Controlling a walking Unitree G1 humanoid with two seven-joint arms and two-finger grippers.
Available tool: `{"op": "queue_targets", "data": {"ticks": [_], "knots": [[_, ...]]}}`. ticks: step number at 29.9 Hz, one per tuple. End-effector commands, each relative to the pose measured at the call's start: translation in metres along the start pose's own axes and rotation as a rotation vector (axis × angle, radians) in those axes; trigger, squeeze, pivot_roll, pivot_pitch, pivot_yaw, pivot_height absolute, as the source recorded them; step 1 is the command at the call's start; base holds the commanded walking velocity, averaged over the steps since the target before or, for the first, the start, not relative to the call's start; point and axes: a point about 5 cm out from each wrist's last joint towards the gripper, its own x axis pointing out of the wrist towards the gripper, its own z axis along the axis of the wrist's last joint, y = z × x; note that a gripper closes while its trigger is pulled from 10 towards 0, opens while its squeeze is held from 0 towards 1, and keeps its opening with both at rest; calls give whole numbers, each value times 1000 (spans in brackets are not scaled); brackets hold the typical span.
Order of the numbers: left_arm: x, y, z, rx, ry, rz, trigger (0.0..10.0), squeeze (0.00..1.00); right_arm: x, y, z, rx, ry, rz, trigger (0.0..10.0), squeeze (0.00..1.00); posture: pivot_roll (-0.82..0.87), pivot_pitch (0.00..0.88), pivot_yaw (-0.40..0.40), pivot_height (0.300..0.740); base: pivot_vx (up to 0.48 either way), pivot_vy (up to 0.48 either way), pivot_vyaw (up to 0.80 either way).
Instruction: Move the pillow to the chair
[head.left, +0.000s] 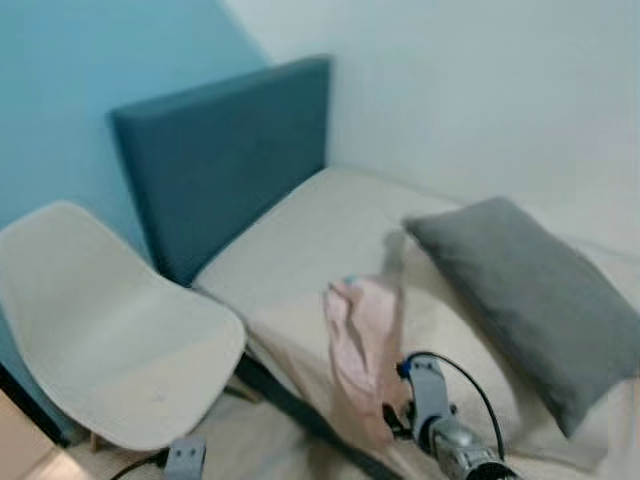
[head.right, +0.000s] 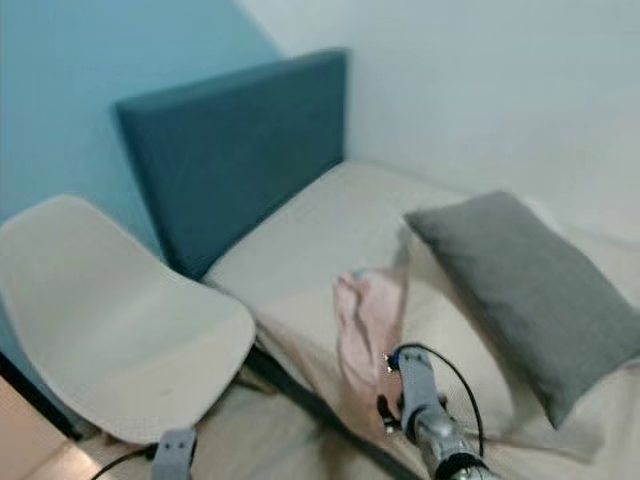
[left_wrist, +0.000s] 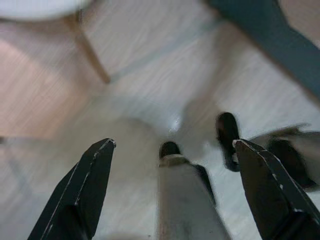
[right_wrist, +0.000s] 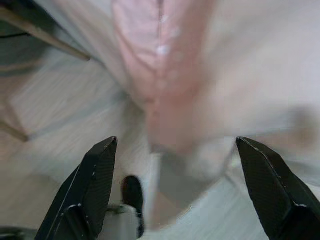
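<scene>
**Pillow not yet picked up, the task is at its start**

The grey rectangular fabric pillow (head.left: 530, 295) lies flat on the beige bed (head.left: 320, 240), near the white wall and well apart from the white moulded plastic chair (head.left: 110, 340), which stands on the floor beside the dark blue padded headboard (head.left: 225, 155). The seat of the chair has nothing on it. A pink crumpled cloth (head.left: 362, 345) hangs over the edge of the bed, between the chair and the pillow.

The right gripper (right_wrist: 180, 187) has its fingers spread wide and holds nothing; it points at the pink cloth and the bed edge. The left gripper (left_wrist: 172, 192) is also wide and without load, high above the pale wooden floor (left_wrist: 150, 55).

In my judgement, the reaching, grasping, carrying and placing all remain to be done.
</scene>
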Motion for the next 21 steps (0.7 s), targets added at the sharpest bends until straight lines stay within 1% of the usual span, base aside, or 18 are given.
{"op": "queue_targets", "data": {"ticks": [1,6,9,12,13,14,15,16,17,18,19,20,21], "knots": [[0,3,-2,4,12,10,10000,0,0,2,1,12,-2,2,10000,0,-184,0,13,710,0,0,0],[0,2,2,18,2,-4,10000,0,0,2,2,-4,-6,9,10000,0,-184,0,13,710,0,0,0],[1,1,4,16,-1,-7,10000,0,1,1,6,-47,-29,1,10000,0,-187,0,16,710,0,-377,0],[1,0,4,14,-1,-7,10000,0,1,1,8,-70,-41,-5,10000,0,-187,0,16,710,0,-480,0],[1,0,5,7,-6,-7,10000,0,1,-1,20,-106,-85,-11,10000,0,-184,0,14,710,0,-480,0],[1,0,6,-1,-12,-7,10000,0,2,-3,33,-118,-131,-10,10000,0,-184,0,14,710,0,-480,0],[2,0,8,-6,-20,-8,10000,0,1,-5,54,-95,-209,8,10000,0,-189,0,19,710,0,-480,0],[2,0,10,-9,-25,-8,10000,0,1,-7,68,-75,-262,23,10000,0,-189,0,19,710,0,-480,0],[2,0,11,-10,-27,-9,10000,0,0,-7,75,-58,-289,33,10000,0,-189,0,19,710,0,-480,0],[2,0,12,-11,-32,-6,10000,0,-3,-6,100,12,-385,97,10000,0,-194,0,22,710,0,-277,0],[2,0,13,-11,-34,-4,10000,0,-6,-6,116,56,-451,142,10000,0,-194,0,22,710,0,-277,0],[3,1,15,-23,-42,4,10000,0,-11,-4,138,106,-542,218,10000,0,-198,0,26,710,0,0,0],[3,2,16,-32,-47,10,10000,0,-16,-3,152,134,-601,267,10000,0,-198,0,26,710,0,0,0]]}}
